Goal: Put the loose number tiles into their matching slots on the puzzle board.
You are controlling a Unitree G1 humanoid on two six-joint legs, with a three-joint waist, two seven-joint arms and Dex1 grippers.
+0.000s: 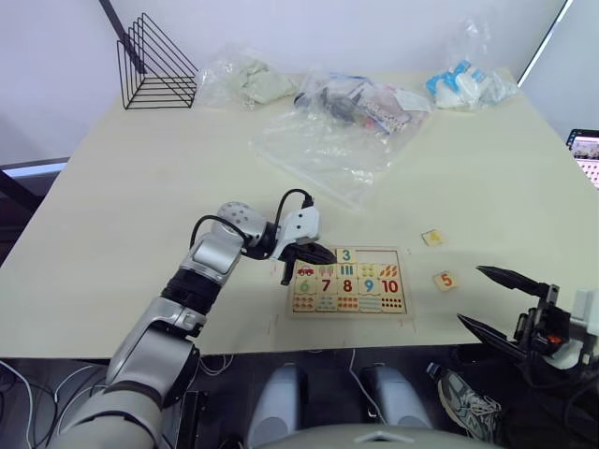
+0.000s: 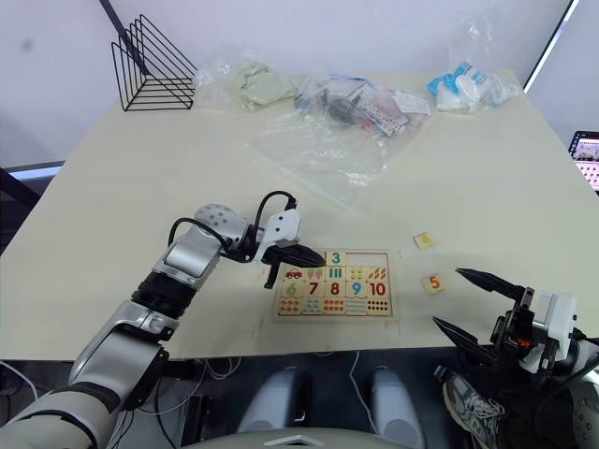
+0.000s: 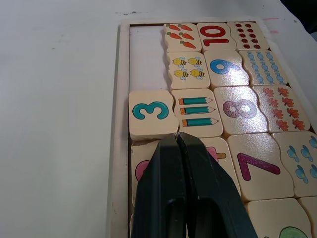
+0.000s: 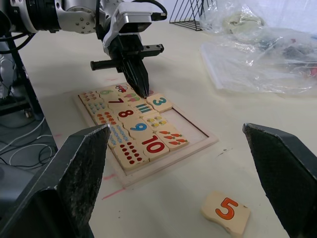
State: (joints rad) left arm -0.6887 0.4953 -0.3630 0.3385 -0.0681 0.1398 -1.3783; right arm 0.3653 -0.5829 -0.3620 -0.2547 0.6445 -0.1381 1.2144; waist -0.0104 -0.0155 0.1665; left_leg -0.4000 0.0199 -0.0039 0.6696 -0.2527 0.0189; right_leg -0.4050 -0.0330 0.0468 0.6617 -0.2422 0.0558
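The puzzle board (image 1: 348, 281) lies near the table's front edge. Its lower rows are full of number and picture tiles. In its top row the 3 tile (image 3: 150, 112) sits in a slot, and the recess (image 3: 146, 64) beyond it is bare. My left gripper (image 3: 177, 135) is shut, its tips resting at the near edge of the 3 tile, above a tile with a pink mark (image 3: 141, 171) that the fingers largely hide. To the right of the board lie the loose 5 tile (image 1: 445, 279) and another loose tile (image 1: 431, 238). My right gripper (image 1: 470, 295) hangs open over the table's front right part.
Clear plastic bags (image 1: 328, 140) lie spread across the table's middle and back. A black wire rack (image 1: 154, 65) stands at the back left. More bagged items (image 1: 468, 86) sit at the back right. A screen (image 1: 585, 150) shows at the right edge.
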